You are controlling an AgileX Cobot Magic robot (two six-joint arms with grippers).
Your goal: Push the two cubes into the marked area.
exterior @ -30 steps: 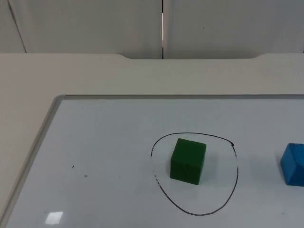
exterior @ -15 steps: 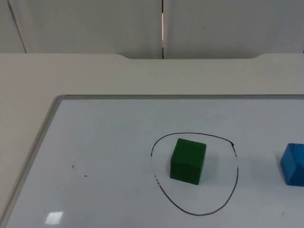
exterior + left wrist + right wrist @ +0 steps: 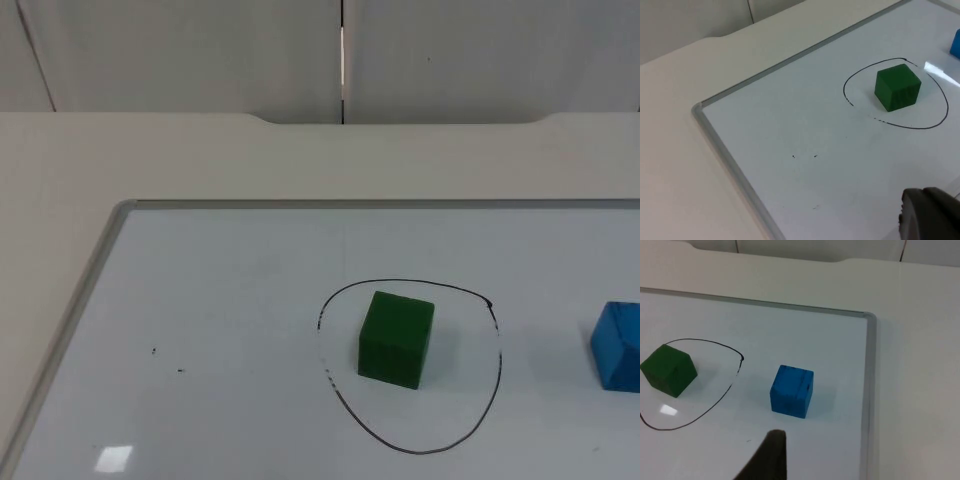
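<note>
From the top view, the green cube (image 3: 396, 338) sits inside the marked area (image 3: 410, 366), a hand-drawn black loop on the whiteboard (image 3: 230, 300), so that half of the job looks done. The blue cube (image 3: 615, 345) lies well apart to the right, outside the loop, at the picture's edge. The whiteboard rests flat on the white surface (image 3: 300, 160), which gives the cubes a smooth face to slide on.

In the left wrist view, the green cube (image 3: 897, 86) stands within the loop (image 3: 896, 95), near its far side. The left gripper (image 3: 930, 216) hangs above the board well short of the loop; only a dark fingertip is in sight, but it is closed and holds nothing. This arm seems to wait.

In the right wrist view, the blue cube (image 3: 792, 391) lies just outside the loop (image 3: 690, 385), between it and the board's frame. The right gripper (image 3: 767, 460) hovers on the near side of the cube, likely lined up to push it across; whether it is open or closed I cannot tell.
</note>
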